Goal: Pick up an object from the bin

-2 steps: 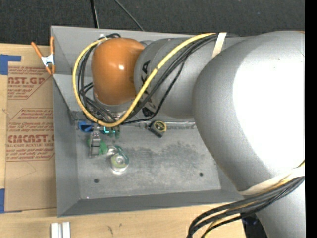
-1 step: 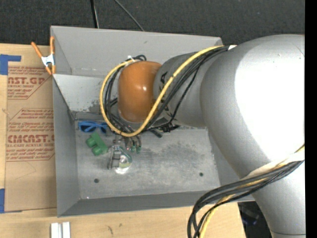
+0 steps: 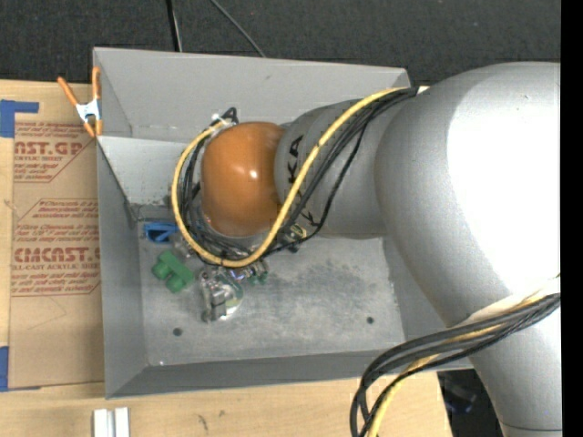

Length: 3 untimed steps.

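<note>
Arm (image 3: 474, 198): large silver body fills the near right and reaches left into the grey bin (image 3: 328, 289). Wrist carries an orange domed cover (image 3: 239, 176), ringed by yellow and black cables (image 3: 310, 167). Gripper (image 3: 219, 300) is down at the bin floor, left of centre. Its tip is a small metallic cluster under the wrist, and whether it is apart or together cannot be told. Nearest thing: a green blocky piece (image 3: 170, 272) on the floor just beside the gripper's left. A blue piece (image 3: 158, 233) lies farther back against the left wall, near the green one.
</note>
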Tool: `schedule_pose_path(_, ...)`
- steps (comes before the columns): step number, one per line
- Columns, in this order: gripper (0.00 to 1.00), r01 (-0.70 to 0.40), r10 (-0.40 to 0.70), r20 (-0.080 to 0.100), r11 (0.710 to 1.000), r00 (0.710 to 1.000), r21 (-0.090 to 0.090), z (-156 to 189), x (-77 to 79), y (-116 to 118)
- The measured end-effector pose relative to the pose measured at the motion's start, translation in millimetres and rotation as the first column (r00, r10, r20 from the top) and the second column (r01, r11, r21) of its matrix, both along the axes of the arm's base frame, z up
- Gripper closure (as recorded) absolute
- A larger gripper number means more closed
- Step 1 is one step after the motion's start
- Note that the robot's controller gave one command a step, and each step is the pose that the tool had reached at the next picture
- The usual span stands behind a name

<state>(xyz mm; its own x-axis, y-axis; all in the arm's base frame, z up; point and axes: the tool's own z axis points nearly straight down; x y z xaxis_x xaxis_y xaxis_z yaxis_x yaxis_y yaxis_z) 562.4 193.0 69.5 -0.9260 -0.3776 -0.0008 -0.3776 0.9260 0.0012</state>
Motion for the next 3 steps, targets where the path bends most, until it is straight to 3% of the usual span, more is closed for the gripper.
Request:
schedule_pose_path(1,0.0,-0.422,0.422,0.001,0.907,0.907,-0.003,1,17.8,53)
schedule_pose_path(2,1.0,-0.422,0.422,0.003,0.907,0.907,0.001,1,17.0,55)
schedule_pose_path(3,1.0,-0.438,0.438,0.012,0.899,0.899,-0.002,160,15.5,30)
